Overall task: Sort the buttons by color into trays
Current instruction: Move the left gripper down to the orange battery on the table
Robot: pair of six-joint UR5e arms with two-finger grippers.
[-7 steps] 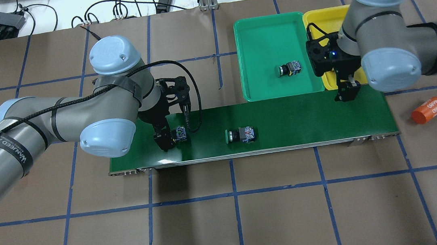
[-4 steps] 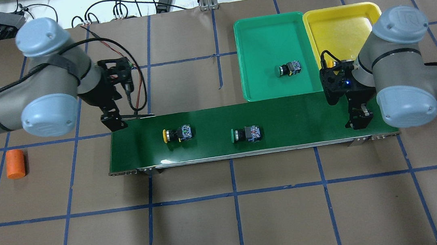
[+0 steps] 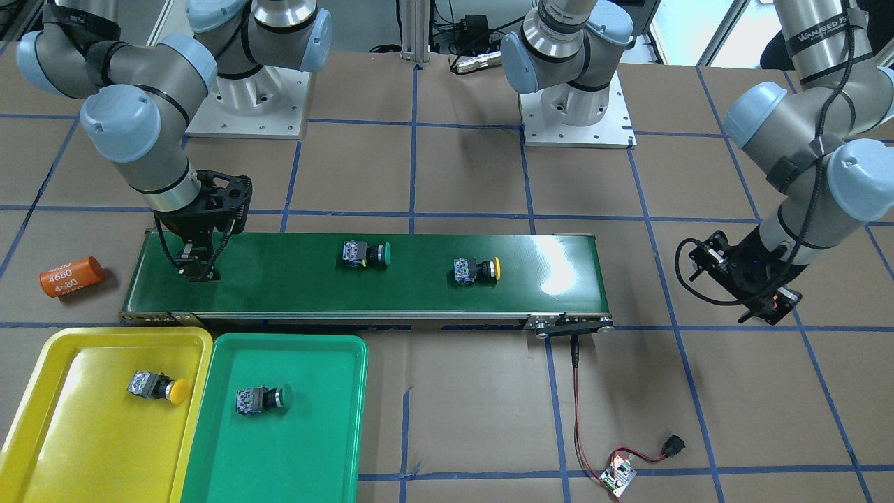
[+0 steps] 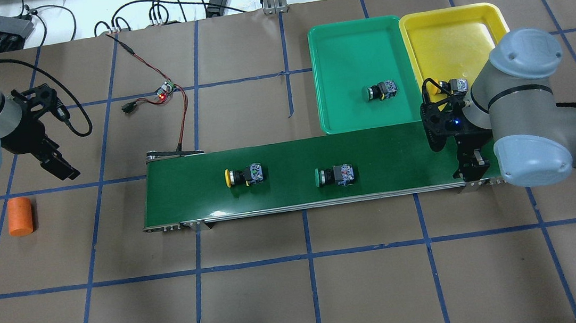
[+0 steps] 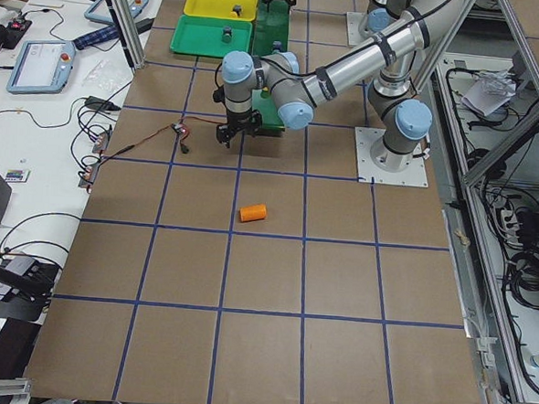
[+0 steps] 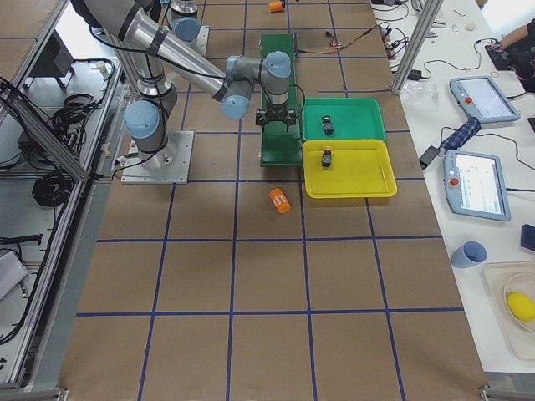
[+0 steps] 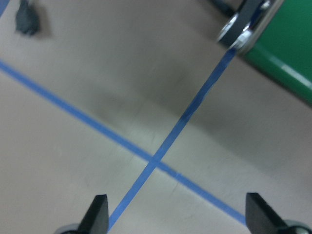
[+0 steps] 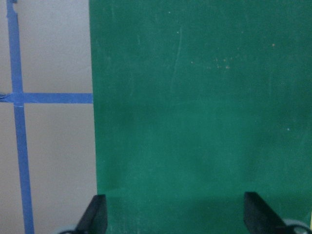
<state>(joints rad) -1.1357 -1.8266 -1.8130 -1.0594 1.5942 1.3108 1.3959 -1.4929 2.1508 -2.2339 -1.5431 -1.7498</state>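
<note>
Two buttons lie on the dark green conveyor belt (image 4: pixel 399 152): a yellow button (image 4: pixel 240 176) toward its left and a green button (image 4: pixel 333 175) near the middle. Another green button (image 4: pixel 379 91) lies in the green tray (image 4: pixel 345 48). Another yellow button (image 3: pixel 157 386) lies in the yellow tray (image 4: pixel 446 32). My left gripper (image 4: pixel 61 166) hangs open over bare table, left of the belt. My right gripper (image 4: pixel 473 167) is open above the belt's right end, with only belt between its fingers (image 8: pixel 95 214).
One orange cylinder (image 4: pixel 19 216) lies on the table left of the belt, and another orange cylinder (image 3: pixel 71 276) lies beyond the belt's right end. A small circuit board (image 4: pixel 165 89) with a red wire runs to the belt's left end. Cables lie along the far edge.
My left gripper has drawn back leftward off the belt, leaving the yellow button there. The right gripper shifted slightly from the yellow tray's edge and lowered a little over the belt's right end. Both belt buttons drifted right.
</note>
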